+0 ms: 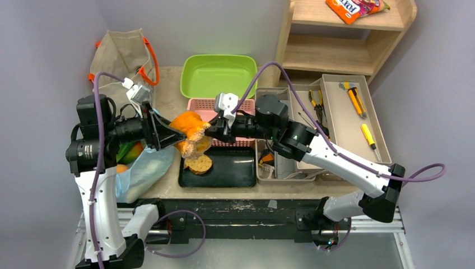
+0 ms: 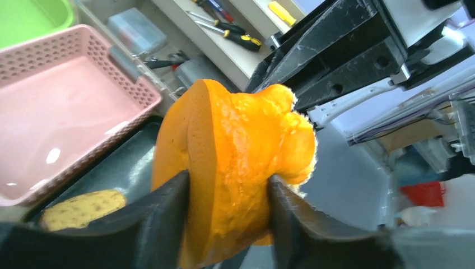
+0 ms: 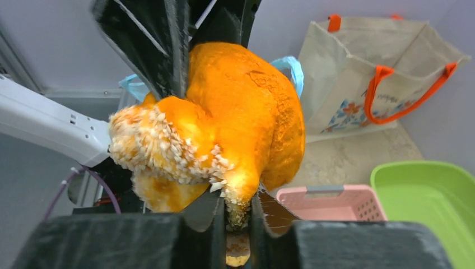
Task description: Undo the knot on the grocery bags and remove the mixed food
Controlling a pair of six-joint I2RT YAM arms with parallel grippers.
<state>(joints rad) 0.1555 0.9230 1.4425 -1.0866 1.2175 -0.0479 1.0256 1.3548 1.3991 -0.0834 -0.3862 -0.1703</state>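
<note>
- Nearest the arms, at the table's left front edge, the light-blue bag (image 1: 143, 174) lay slumped with its mouth gaping. The knot could not be made out, so I judged it already undone.
- Inside that mouth several pieces (image 1: 127, 152) showed green, orange and reddish, so most of the unpacking looked yet to be done.
- Just right of the bag sat the black tray (image 1: 235, 168), with only the brown bread slice (image 1: 199, 163) on it.
- Above the tray's left end the pastry (image 1: 189, 130) hung in the air between both arms, touching nothing below.
- The left gripper (image 2: 227, 190) pressed the pastry's smooth orange body from both sides, its fingers denting it.
- The right gripper (image 3: 238, 207) was pinched nearly closed on the crumb-coated rim at the opposite end.
- The pastry stood on edge, not flat. Its longer span ran roughly left to right across the table, from one gripper to the other, with the crumbed edge toward the right arm.
- It looked like a hand-over in progress, with one item out but not set down.
- Beyond the tray were the pink basket (image 1: 208, 104), then the green bin (image 1: 218, 75).
- At the far left corner the canvas tote (image 1: 120, 53) stood upright, its contents hidden.
</note>
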